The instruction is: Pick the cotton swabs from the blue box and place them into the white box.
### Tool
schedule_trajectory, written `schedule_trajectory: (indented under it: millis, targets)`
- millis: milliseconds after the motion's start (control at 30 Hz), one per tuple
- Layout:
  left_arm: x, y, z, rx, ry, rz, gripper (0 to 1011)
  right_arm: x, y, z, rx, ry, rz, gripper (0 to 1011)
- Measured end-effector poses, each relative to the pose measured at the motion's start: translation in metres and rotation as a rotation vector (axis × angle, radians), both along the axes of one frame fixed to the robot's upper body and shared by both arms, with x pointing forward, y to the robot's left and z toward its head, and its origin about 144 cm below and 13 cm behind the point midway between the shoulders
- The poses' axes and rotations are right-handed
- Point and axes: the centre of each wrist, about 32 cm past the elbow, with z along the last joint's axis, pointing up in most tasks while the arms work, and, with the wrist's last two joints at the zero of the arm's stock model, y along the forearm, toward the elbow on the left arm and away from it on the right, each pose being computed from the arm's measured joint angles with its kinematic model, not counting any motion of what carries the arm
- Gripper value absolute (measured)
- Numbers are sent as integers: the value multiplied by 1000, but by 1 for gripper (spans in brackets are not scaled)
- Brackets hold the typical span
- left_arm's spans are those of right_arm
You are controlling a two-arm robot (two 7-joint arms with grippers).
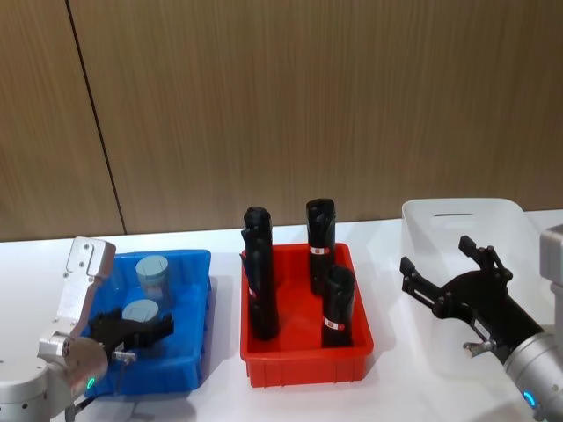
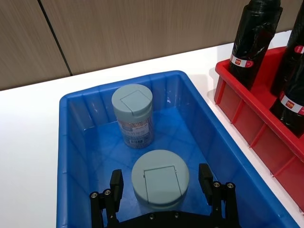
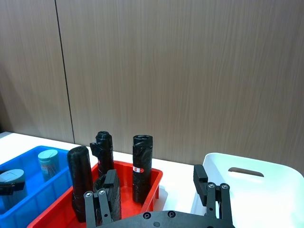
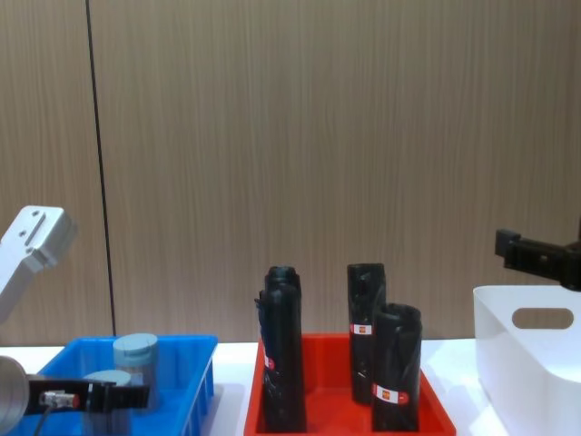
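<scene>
Two cotton swab jars stand in the blue box (image 1: pixel 201 257): a far one (image 1: pixel 152 271) and a near one (image 1: pixel 141 309). My left gripper (image 1: pixel 138 329) is down inside the blue box (image 2: pixel 76 142), open, with a finger on each side of the near jar (image 2: pixel 160 177) and a small gap to its lid. The far jar (image 2: pixel 132 110) stands free behind it. My right gripper (image 1: pixel 437 257) hangs open and empty in front of the white box (image 1: pixel 457 207), at its left side. In the right wrist view the right gripper (image 3: pixel 155 175) is open, with the white box (image 3: pixel 266 190) beyond it.
A red bin (image 1: pixel 308 362) with several upright black rolls (image 1: pixel 259 281) sits between the blue and white boxes. The white tabletop (image 1: pixel 26 264) runs back to a wooden wall. The chest view has the red bin (image 4: pixel 336 359) at its centre.
</scene>
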Motion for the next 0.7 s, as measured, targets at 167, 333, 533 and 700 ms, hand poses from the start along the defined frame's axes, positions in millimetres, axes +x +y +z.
schedule_trajectory:
  millis: [167, 333, 533, 700]
  targets:
    - [0, 1, -1, 0, 7, 1, 947, 0, 0, 0, 0, 0, 0, 1002]
    - [0, 2, -2, 1, 10, 3, 843, 0, 0, 0, 0, 0, 0, 1002]
    - [1, 3, -3, 2, 1, 3, 669, 0, 0, 0, 0, 0, 0, 1002]
    - [1, 3, -3, 3, -13, 0, 659, 0, 0, 0, 0, 0, 0, 1002]
